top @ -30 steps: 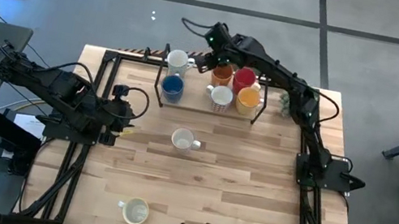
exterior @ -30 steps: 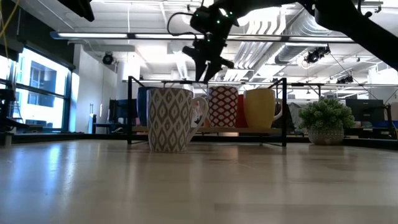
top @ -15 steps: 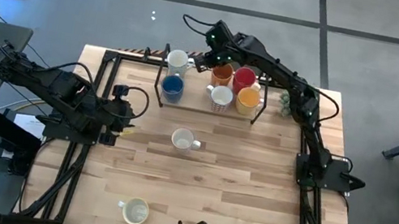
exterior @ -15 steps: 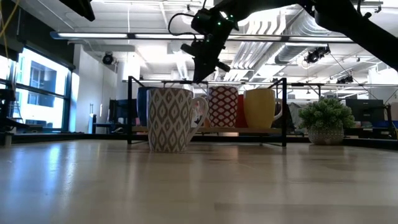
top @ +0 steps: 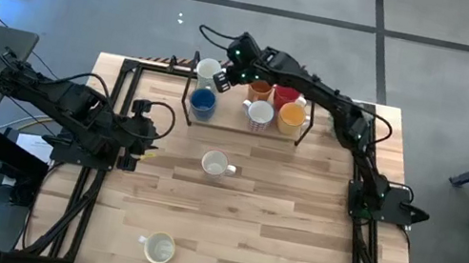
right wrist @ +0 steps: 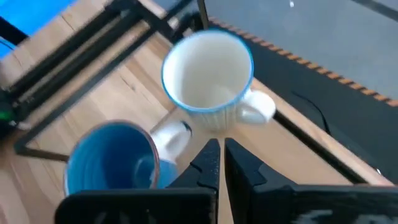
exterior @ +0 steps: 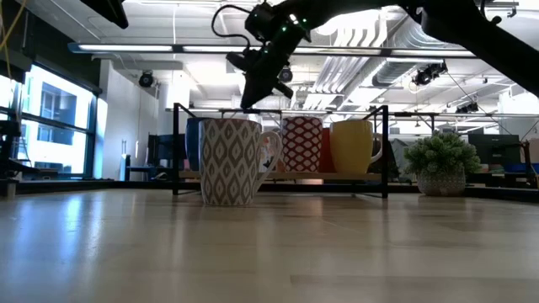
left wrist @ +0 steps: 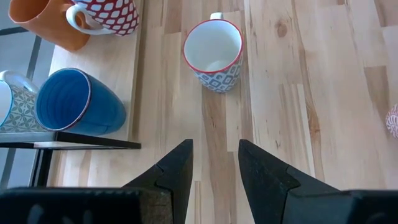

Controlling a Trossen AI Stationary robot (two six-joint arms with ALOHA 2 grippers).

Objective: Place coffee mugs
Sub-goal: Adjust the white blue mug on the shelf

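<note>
The right tool (top: 220, 79), clenched and empty, hangs above the shelf (top: 226, 126) beside a white mug (top: 208, 71) and a blue mug (top: 202, 101); four more mugs crowd the shelf. The left tool (left wrist: 215, 163), released, waits over the desk (top: 277, 217), where a patterned mug (top: 214, 163) and another white one (top: 159, 248) stand.

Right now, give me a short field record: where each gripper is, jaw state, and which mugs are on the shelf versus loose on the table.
right gripper: shut, empty, above the shelf by the white mug
left gripper: waiting at table's left edge, jaws apart, empty
on shelf: white mug, blue mug, orange mug, red mug, patterned mug, yellow mug
loose on table: centre mug, front mug
</note>
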